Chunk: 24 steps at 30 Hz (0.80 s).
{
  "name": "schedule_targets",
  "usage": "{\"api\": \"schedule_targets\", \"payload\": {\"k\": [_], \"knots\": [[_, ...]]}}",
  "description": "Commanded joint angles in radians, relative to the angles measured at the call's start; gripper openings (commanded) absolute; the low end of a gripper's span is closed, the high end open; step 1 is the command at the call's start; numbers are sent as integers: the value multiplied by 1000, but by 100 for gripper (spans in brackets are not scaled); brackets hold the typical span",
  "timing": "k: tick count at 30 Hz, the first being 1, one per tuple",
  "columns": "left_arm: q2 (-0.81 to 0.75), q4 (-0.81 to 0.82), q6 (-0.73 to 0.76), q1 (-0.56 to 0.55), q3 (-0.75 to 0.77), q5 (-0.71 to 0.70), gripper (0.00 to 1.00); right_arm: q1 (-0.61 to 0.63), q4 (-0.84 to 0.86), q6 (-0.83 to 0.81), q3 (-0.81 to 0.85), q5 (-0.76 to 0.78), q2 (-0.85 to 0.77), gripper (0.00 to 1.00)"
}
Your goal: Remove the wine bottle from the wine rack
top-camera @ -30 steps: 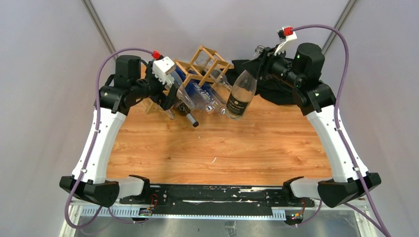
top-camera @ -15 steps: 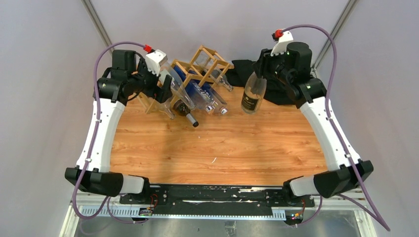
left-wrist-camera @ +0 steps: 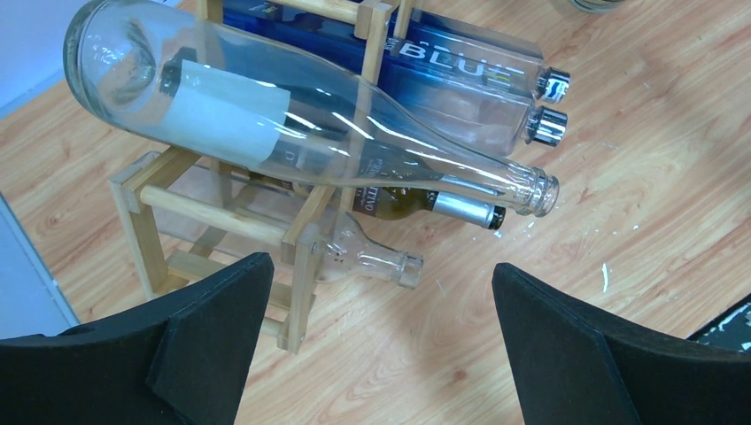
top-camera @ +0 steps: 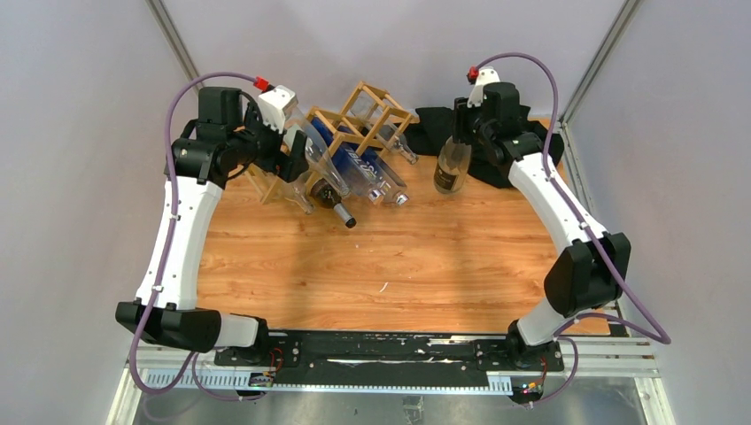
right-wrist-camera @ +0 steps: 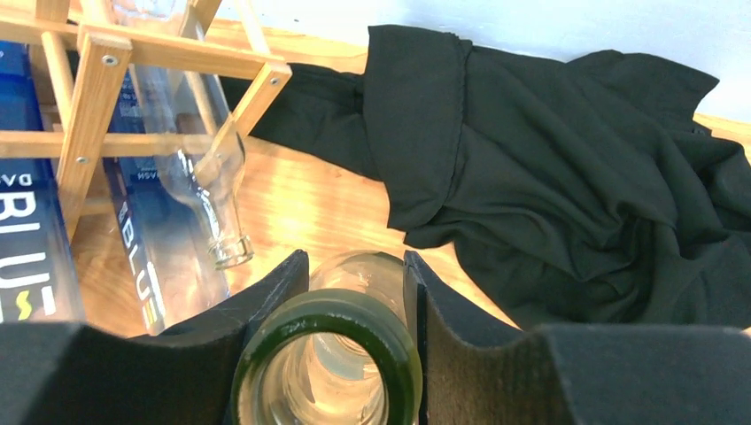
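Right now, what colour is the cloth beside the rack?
The cloth is black; right wrist view shows it best.

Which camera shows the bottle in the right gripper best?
Top external: the whole bottle shows, upright beside the wine rack. Right wrist: only its green mouth between the fingers; left wrist, a sliver at best.
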Motion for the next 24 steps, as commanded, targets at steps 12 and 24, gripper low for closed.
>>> {"api": "schedule_targets", "payload": {"k": [12, 24], "knots": [[-8, -7, 4, 4, 37, 29, 100, -39, 374, 49, -7, -2, 118, 0], [-13, -7, 16, 4, 28, 33, 100, -47, 372, -95, 38, 157, 179, 0]]}}
